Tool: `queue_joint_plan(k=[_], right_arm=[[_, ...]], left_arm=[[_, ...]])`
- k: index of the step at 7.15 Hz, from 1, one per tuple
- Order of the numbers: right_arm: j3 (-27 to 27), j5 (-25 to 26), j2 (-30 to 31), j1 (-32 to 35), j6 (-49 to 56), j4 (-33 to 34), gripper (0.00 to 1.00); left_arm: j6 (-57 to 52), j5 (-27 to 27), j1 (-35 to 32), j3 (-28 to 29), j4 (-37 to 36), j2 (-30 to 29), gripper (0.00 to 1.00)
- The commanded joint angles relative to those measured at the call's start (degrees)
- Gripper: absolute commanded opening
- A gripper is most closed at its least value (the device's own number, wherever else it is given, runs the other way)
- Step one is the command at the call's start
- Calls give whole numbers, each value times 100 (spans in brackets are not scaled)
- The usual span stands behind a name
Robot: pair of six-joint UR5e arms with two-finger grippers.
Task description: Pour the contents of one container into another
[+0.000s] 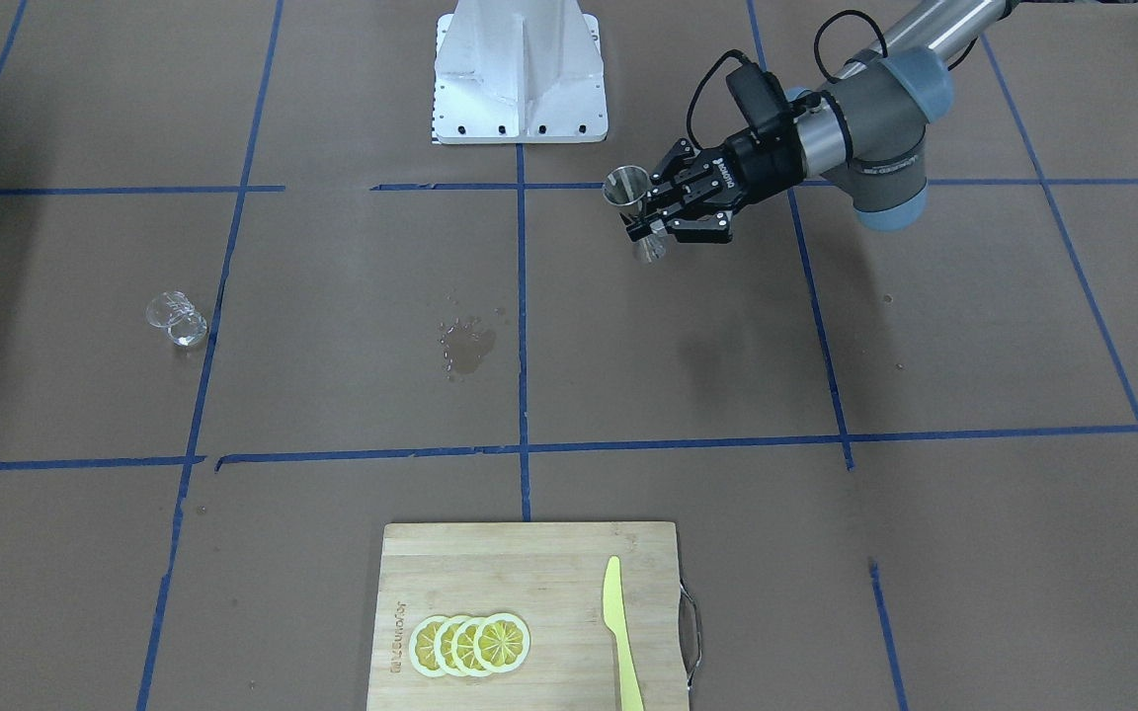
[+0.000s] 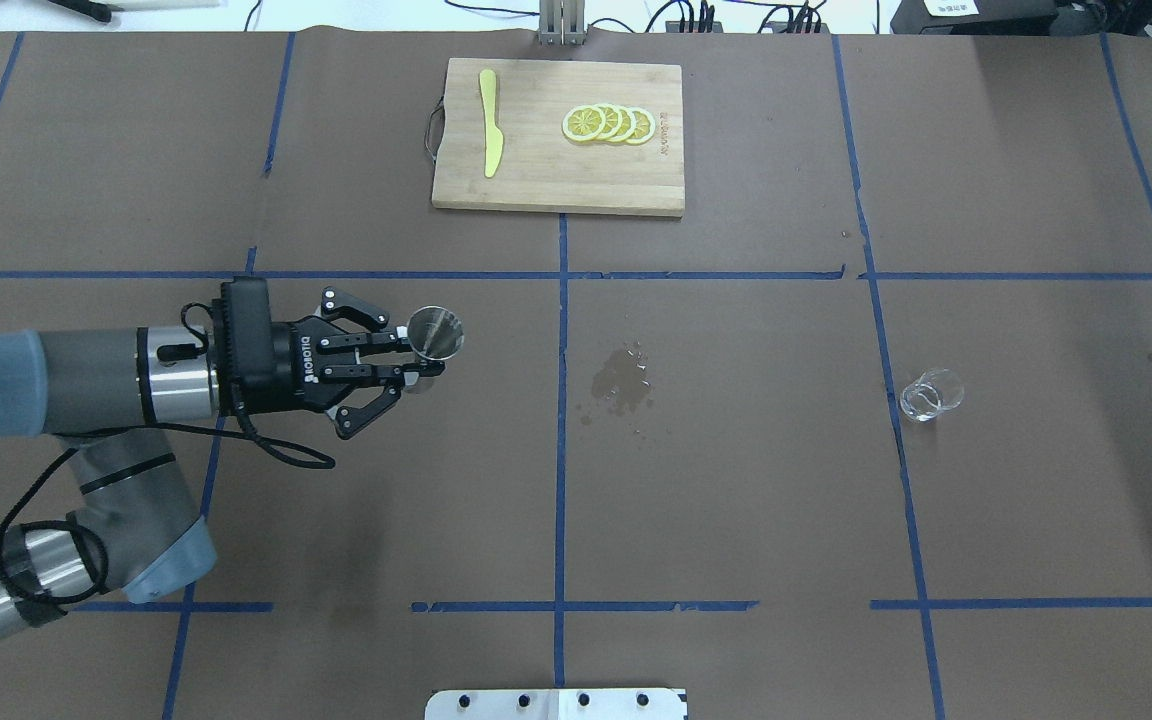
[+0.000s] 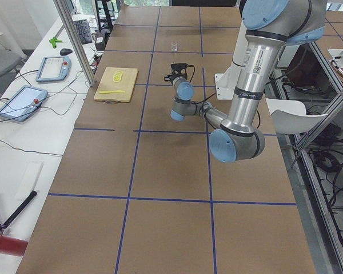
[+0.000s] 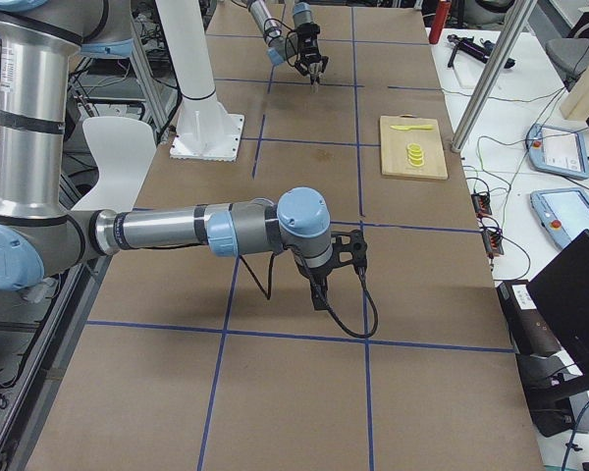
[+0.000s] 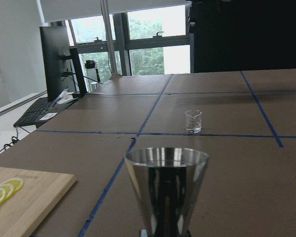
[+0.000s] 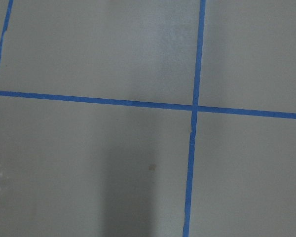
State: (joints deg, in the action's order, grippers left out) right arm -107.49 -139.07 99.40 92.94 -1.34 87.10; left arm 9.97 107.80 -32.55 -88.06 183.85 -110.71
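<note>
A shiny metal jigger [image 2: 434, 332] is held upright above the table, with my left gripper [image 2: 420, 364] shut on its narrow waist. It also shows in the front view as the jigger [image 1: 628, 188] in the gripper [image 1: 650, 230], and it fills the lower middle of the left wrist view as the jigger [image 5: 166, 187]. A small clear glass beaker [image 2: 929, 395] stands upright far to the right on the table, also seen as the beaker [image 1: 177, 318] and the beaker [image 5: 193, 121]. My right gripper [image 4: 320, 291] points down over bare table; it is open.
A wet spill [image 2: 621, 380] darkens the paper between jigger and beaker. At the far edge lies a wooden cutting board [image 2: 558, 190] with lemon slices [image 2: 608, 124] and a yellow knife [image 2: 490, 135]. The robot base [image 1: 520, 74] stands at the near edge.
</note>
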Motion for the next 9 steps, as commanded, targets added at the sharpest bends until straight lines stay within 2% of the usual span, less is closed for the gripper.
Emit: queue_joint_plan(k=[1, 2, 4, 6, 7, 8, 9], right_arm=[[-44, -23, 1, 32, -58, 0, 100], [-174, -41, 44, 32, -268, 0, 100], [-814, -58, 53, 14, -1145, 35, 100], [-1386, 107, 36, -624, -2346, 26, 100], [-1911, 892, 19, -1393, -3571, 9, 100], [-2099, 1517, 36, -2158, -4740, -531, 100], [-2092, 1880, 45, -2749, -5727, -1258, 100]], left_arm=[[-135, 197, -15, 297, -112, -390, 0], [-118, 206, -6, 472, -112, -686, 0], [171, 241, 3, 885, -112, -1197, 0], [242, 224, -15, 1001, -121, -1269, 0], [251, 206, -15, 1001, -121, -1269, 0], [251, 180, -24, 1001, -130, -1261, 0], [251, 180, -32, 1001, -156, -1252, 0]])
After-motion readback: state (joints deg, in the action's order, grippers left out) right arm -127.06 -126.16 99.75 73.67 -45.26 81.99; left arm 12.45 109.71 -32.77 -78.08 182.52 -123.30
